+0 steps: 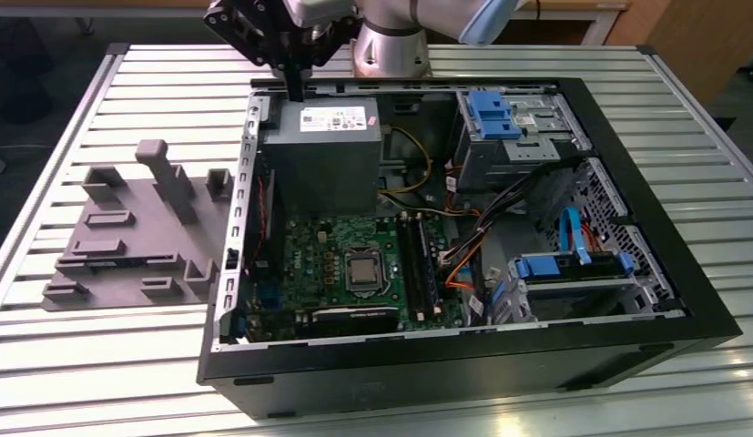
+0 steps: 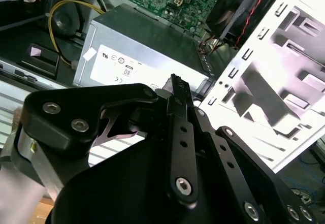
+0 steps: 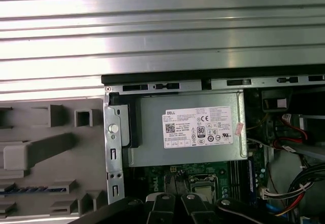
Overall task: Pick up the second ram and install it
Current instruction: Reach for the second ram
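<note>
gripper (image 1: 293, 87) clenched, nothing in it; hangs over far edge of case (image 1: 473, 375), just by PSU (image 1: 318, 150) | second ram (image 3: 31, 189) lies in slot of grey holder (image 3: 30, 153), outside case; you'll see holder on the exterior view's left, well apart from gripper

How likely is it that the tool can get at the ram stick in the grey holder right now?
Probably yes. The tool hangs over the edge of the case, and the ram stick sits in the grey holder beside it, nothing over it.
</note>
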Robot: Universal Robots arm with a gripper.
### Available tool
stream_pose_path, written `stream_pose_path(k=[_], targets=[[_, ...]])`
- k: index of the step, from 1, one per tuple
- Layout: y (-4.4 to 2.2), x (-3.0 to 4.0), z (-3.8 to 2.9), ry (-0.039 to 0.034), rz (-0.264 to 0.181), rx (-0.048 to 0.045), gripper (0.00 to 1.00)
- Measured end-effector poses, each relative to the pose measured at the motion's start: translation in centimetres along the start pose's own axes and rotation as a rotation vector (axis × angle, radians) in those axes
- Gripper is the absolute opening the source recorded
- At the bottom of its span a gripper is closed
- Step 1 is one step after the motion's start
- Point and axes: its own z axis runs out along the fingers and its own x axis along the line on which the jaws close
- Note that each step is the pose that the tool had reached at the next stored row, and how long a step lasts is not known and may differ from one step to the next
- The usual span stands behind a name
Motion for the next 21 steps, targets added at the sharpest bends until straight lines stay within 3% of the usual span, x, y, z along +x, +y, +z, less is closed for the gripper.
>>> stream_pose_path(k=[21], targets=[[-0.11, 1.5, -0.04, 0.0, 0.0, 0.0001, 0.11]])
